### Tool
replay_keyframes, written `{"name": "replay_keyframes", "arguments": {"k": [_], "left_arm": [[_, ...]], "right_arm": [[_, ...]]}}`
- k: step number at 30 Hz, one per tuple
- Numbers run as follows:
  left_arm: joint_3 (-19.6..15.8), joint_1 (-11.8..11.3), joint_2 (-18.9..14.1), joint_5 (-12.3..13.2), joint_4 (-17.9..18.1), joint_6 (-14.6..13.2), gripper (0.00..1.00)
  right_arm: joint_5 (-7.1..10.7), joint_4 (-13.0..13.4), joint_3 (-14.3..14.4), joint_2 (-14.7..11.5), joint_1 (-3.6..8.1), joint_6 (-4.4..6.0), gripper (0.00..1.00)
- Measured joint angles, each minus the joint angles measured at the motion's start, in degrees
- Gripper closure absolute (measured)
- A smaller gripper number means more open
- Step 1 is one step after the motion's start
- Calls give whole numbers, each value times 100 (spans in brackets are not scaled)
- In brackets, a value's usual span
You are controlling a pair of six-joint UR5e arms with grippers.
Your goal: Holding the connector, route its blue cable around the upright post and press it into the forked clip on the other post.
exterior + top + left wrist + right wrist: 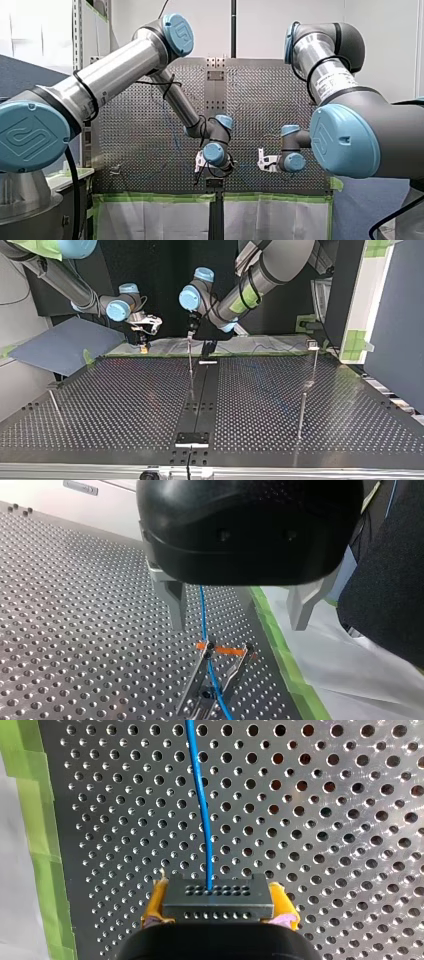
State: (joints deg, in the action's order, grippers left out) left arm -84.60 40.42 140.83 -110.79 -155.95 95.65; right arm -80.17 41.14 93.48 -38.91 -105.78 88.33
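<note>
Yellow pads (281, 900) of my right gripper (218, 896) clamp the connector (218, 906), a dark grey block with rows of small holes. Its blue cable (202, 810) leaves one hole and runs ahead over the perforated table (325, 820). My left gripper (238, 620) is released, metal fingers (175, 605) spread. The cable passes between them and down between the prongs of the forked clip (215, 680), which carries orange tape (230, 651). White label (332, 85) on my right arm: text unreadable.

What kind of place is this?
Probably a robotics lab test bench: my left arm and right arm over a perforated table with a post, green tape edging it, right gripper holding a connector with a blue cable.
</note>
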Motion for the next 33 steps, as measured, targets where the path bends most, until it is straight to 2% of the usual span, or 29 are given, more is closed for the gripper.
{"name": "replay_keyframes", "arguments": {"k": [10,22,33], "left_arm": [[-27,3,0,-37,-14,86,0],[-77,10,1,-316,-48,385,0],[-81,37,-1,-335,-57,417,0]], "right_arm": [[0,-16,-1,0,0,-7,100],[0,-33,0,1,0,-7,100],[0,-33,0,1,-1,-7,100]]}}
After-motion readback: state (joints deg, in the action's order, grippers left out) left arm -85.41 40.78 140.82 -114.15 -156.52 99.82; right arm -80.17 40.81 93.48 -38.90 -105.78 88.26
